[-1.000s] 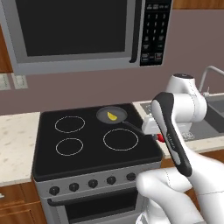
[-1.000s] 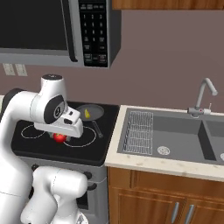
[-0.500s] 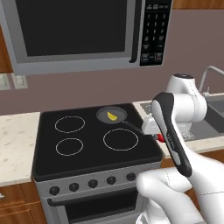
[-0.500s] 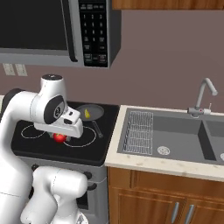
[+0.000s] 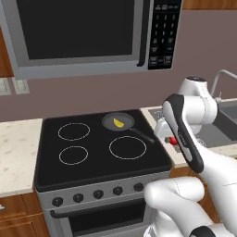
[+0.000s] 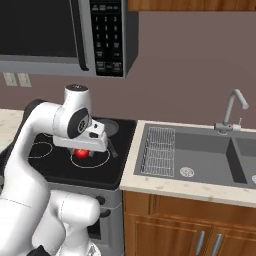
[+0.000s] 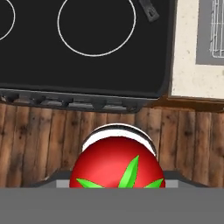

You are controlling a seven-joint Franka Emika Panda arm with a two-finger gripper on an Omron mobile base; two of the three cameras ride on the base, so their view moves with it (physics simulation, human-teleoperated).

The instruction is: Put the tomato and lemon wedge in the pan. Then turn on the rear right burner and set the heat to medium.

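One of the two foods is placed: the pan (image 5: 118, 122) sits at the cooktop's (image 5: 92, 166) rear right corner with the lemon wedge (image 5: 118, 123) inside. The gripper's (image 6: 81, 152) jaws are clamped on the tomato (image 7: 117, 164), held near the cooktop's right edge. Dropping it in and setting the burner remain.

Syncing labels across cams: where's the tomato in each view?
Left base view: tomato is a red sliver at mid-right, beside the arm and mostly hidden by it.
Right base view: left of centre, under the gripper, in front of the cooktop.
Hand view: bottom centre, large, green leaves facing the camera.
Shared landmark: the pan handle, beside the white-ringed front right burner.
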